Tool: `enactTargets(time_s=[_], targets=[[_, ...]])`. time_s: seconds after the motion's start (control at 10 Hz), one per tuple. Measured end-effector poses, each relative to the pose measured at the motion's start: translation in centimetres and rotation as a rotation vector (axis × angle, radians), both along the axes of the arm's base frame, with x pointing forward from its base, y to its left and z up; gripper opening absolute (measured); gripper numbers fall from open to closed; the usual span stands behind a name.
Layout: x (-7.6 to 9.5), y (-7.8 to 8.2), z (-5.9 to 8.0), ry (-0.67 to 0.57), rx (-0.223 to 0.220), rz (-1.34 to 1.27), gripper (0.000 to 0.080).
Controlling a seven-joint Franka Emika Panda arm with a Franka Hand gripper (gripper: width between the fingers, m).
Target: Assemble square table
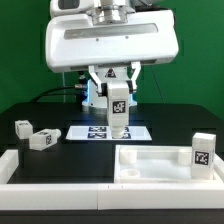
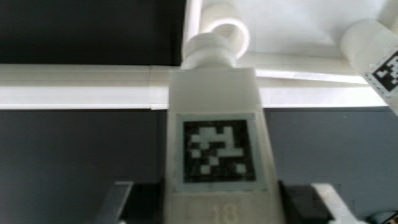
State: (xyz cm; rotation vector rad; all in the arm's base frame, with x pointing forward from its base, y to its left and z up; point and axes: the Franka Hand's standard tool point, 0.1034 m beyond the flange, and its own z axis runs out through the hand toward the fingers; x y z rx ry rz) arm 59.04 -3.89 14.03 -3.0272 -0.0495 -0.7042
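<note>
Pincer (image 1: 118,97) clamping short white plastic leg with black-and-white tag (image 1: 118,113) between both fingers, holding it upright above marker board (image 1: 140,131).

Large flat white plastic square top (image 1: 150,168) lying rim-up, lower than pincer, toward exterior view's right. One leg visibly seated in it.

That leg (image 1: 203,152) standing at top's far side from pincer.

Two more legs (image 1: 22,127) lying loose well off pincer's opposite side.

Judging progress: early, with leg fitting mostly waiting.

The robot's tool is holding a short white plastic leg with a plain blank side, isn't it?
Not blank. The tool is holding a short white plastic leg, but its side carries a black-and-white square tag, as the wrist view shows.
</note>
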Motion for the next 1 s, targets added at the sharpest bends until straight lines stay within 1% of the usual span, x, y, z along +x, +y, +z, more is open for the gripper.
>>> enactTargets(time_s=[0.1, 0.2, 0.3, 0.5, 0.6, 0.8, 0.9, 1.0], targets=[[-0.3, 0.5, -1.1, 0.005, 0.006, -0.014, 0.0291], [0.1, 1.0, -1.2, 0.001, 0.025, -0.038, 0.0291], [0.4, 1.2, -1.4, -0.009, 0.029, -0.06, 0.0291], [0.6, 2.1, -2.4, -0.012, 0.054, -0.117, 0.0291], [0.8, 2.4, -2.6, -0.01, 0.063, -0.134, 0.0291], [1.2, 2.4, -3.5, -0.024, 0.063, -0.167, 0.0291], [1.1, 3.0, -3.8, -0.019, 0.074, -0.18, 0.0291], [1.1, 3.0, -3.8, -0.019, 0.073, -0.18, 0.0291]])
